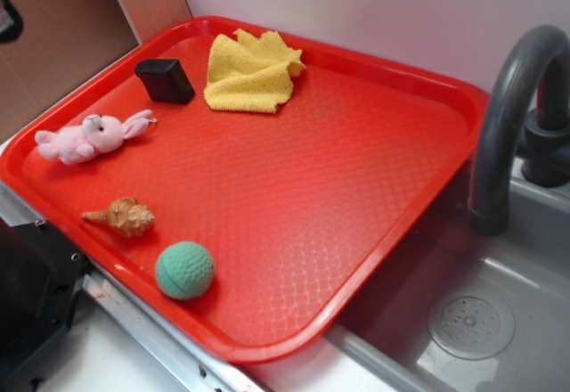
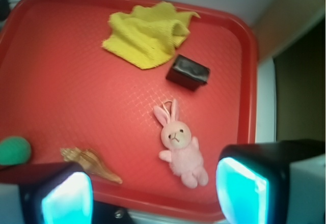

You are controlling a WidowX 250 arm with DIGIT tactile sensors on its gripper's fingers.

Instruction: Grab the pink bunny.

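Pink bunny (image 2: pixel 179 145) flat on red tray (image 2: pixel 61 96), ears toward 12 o'clock. Gripper (image 2: pixel 153 193) gaping wide, nothing held (bunny between pads: pre-grasp alignment, likely). Seashell (image 2: pixel 89 163) at 9 o'clock.

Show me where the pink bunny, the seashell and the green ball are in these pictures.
pink bunny (image 2: pixel 181 150): wrist view, on its belly.
seashell (image 1: pixel 125 217): exterior view, on the widest whorl.
green ball (image 1: pixel 184 270): exterior view, on the middle of its dimpled face.
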